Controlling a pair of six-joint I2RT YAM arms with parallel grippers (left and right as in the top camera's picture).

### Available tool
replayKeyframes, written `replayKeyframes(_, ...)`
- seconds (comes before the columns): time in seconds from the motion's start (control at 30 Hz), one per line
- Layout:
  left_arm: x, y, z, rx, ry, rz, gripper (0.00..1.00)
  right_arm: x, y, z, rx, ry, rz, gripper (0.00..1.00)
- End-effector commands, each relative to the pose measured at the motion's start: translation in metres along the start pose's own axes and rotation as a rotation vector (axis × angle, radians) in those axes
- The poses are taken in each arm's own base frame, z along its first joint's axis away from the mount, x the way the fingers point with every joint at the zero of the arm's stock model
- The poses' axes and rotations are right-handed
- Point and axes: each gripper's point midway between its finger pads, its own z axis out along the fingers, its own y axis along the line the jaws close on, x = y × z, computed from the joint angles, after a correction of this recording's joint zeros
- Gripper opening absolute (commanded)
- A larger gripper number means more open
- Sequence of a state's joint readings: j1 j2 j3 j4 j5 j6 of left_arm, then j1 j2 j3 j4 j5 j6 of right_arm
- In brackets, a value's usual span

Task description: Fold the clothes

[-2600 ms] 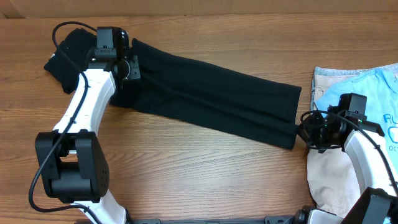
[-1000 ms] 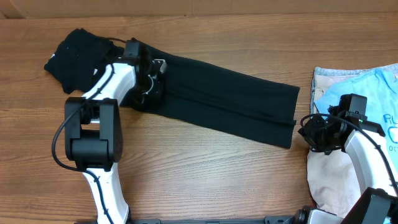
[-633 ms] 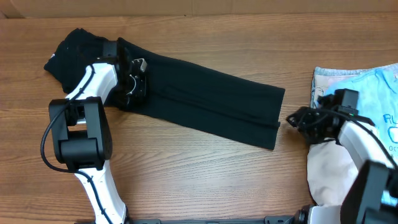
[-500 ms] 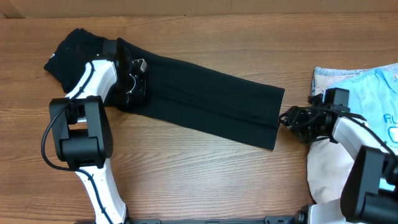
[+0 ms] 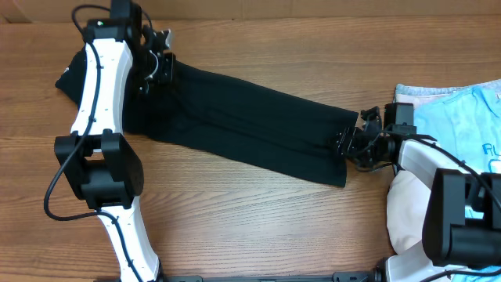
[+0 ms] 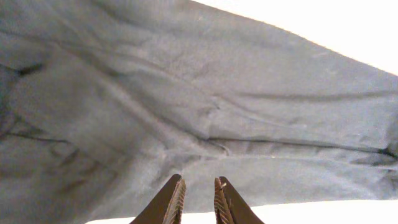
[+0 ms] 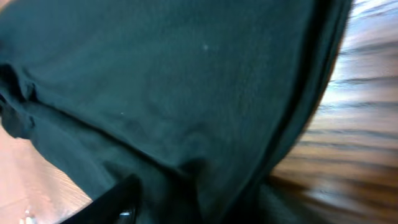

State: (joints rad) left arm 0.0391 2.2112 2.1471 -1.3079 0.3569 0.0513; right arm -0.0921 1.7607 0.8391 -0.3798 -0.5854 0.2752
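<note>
Left gripper [image 6: 198,179] shifted toward wooden tabletop's [image 5: 258,219] far-left corner, jaws narrowly parted, empty; right gripper [image 5: 350,139] at black shirt's [image 5: 250,117] right end, jaws open, how far and whether moving not discernible.

Sole lettering seen: dark blue print [image 5: 492,153] on the light blue T-shirt [image 5: 455,117], cut off by the overhead view's right edge and too partial to read; nothing legible on the black shirt [image 5: 250,121].
</note>
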Motion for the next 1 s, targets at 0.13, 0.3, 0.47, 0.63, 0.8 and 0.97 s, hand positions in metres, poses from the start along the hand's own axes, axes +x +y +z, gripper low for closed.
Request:
replayKeyframes(0.13,-0.012,-0.017,-0.033,0.008,-0.053,0.059,0.21,0.012,-0.039,0.005,0.13,0.039,0.138,0.11)
replayKeyframes(0.3,-0.008,-0.018,-0.034,0.01,-0.04,0.054,0.21,0.002,-0.047,-0.031,0.171,0.051,0.144,0.04)
replayKeyframes(0.47,-0.008,-0.018,-0.034,0.009,-0.038,0.061,0.22,-0.015,-0.058,-0.096,0.383,0.002,0.169,0.04)
replayKeyframes(0.63,-0.008,-0.018,-0.034,0.009,-0.04,0.062,0.22,-0.035,-0.02,-0.142,0.4,-0.04,0.128,0.04)
replayKeyframes(0.8,-0.009,-0.018,-0.034,0.009,-0.045,0.064,0.22,-0.046,0.022,-0.141,0.373,-0.061,0.034,0.04)
replayKeyframes(0.97,-0.009,-0.018,-0.034,0.009,-0.045,0.064,0.22,-0.041,0.053,-0.109,0.345,-0.048,-0.026,0.05)
